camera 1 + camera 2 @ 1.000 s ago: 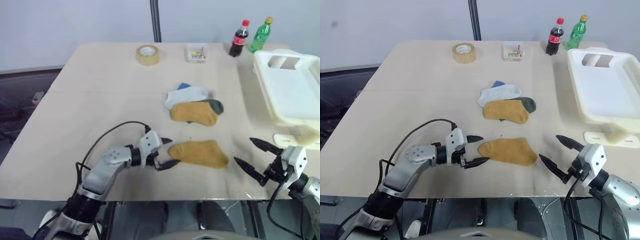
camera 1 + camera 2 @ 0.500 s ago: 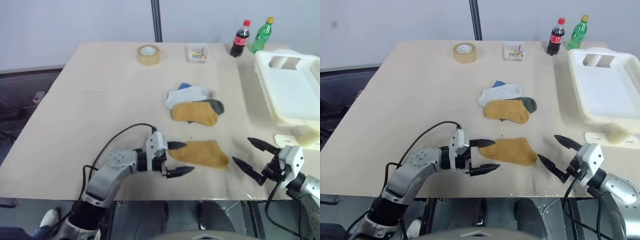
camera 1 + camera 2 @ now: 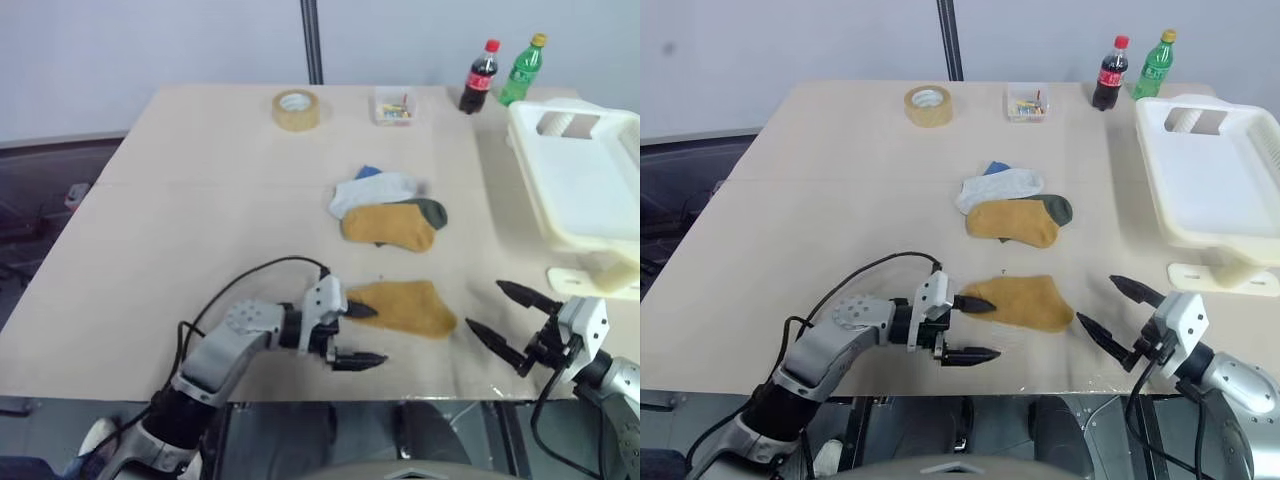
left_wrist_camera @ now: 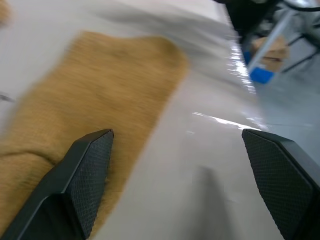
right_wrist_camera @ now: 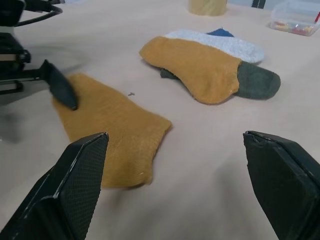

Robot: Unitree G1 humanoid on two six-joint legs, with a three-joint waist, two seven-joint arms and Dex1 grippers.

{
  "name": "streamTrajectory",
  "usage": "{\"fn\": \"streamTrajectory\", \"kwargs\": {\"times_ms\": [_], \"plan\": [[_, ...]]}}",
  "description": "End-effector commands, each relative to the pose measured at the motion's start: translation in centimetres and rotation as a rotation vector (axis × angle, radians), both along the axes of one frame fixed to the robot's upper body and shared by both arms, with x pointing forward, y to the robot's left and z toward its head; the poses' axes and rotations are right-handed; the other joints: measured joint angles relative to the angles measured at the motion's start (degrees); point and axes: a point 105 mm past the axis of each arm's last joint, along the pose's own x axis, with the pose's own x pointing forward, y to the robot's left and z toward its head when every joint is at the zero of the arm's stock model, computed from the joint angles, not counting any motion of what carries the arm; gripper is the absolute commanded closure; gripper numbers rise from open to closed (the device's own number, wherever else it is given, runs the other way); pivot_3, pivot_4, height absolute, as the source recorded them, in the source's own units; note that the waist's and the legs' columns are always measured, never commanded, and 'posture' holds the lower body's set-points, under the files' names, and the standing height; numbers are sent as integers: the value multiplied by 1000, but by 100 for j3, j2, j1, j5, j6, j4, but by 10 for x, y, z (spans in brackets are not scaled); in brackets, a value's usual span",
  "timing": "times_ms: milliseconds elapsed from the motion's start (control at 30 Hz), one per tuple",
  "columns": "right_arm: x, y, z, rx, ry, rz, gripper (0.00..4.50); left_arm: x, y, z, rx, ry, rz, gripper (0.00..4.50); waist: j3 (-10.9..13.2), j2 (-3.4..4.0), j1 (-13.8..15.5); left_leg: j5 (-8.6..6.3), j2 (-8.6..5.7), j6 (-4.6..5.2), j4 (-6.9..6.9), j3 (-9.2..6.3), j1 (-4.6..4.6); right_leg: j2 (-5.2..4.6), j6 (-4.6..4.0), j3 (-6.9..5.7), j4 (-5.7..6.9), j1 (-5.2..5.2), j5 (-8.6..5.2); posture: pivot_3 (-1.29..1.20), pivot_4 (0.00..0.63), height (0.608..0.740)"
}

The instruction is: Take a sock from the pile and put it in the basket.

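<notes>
Two bottles are seen at the desk's (image 3: 200, 200) far edge: a cola bottle (image 3: 479, 77) with a red label, its writing unreadable, and a green one (image 3: 520, 70). One tape roll (image 3: 296, 109) and one clear box (image 3: 394, 106) stand nearby, before a pale wall. One mustard sock (image 3: 405, 307) lies apart from the pile (image 3: 390, 208), which lies mid-desk; the basket (image 3: 585, 180) sits at the right edge. The left gripper (image 3: 358, 334) is held with jaws apart, one finger over the sock's end. The right gripper's (image 3: 508, 319) jaws are apart, empty.
</notes>
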Motion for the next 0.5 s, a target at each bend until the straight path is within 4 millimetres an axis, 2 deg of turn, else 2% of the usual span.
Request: {"fn": "streamTrajectory", "kwargs": {"times_ms": [33,133,233,333,400,500], "plan": [[-2,1,12,-3,-56,2,0,-18,-6,8,-30,73,-84,87,0,0,0,0,0,0,0,0,0,0,0,0,0,0,0,0,150,740],[-2,1,11,-6,-53,5,0,-22,-6,8,-23,100,-94,87,0,0,0,0,1,0,0,-1,0,1,0,0,0,0,0,0,150,740],[-2,1,11,-6,-51,7,0,-10,-5,5,-15,49,-25,87,0,0,3,0,1,0,0,-1,0,1,0,0,0,0,0,0,150,740],[-2,1,11,-7,-48,11,0,20,-1,0,8,-72,141,87,0,0,10,0,0,0,1,0,1,0,0,2,-1,0,0,0,150,740],[-2,1,11,-8,-47,14,0,41,4,4,-3,-144,248,87,0,-1,23,0,-1,0,2,-2,1,0,0,0,0,2,0,0,150,740],[-1,2,11,-7,-47,17,0,48,5,4,0,-169,283,87,-1,0,1,0,-3,0,3,-3,2,4,0,0,2,2,0,0,150,740]]}}
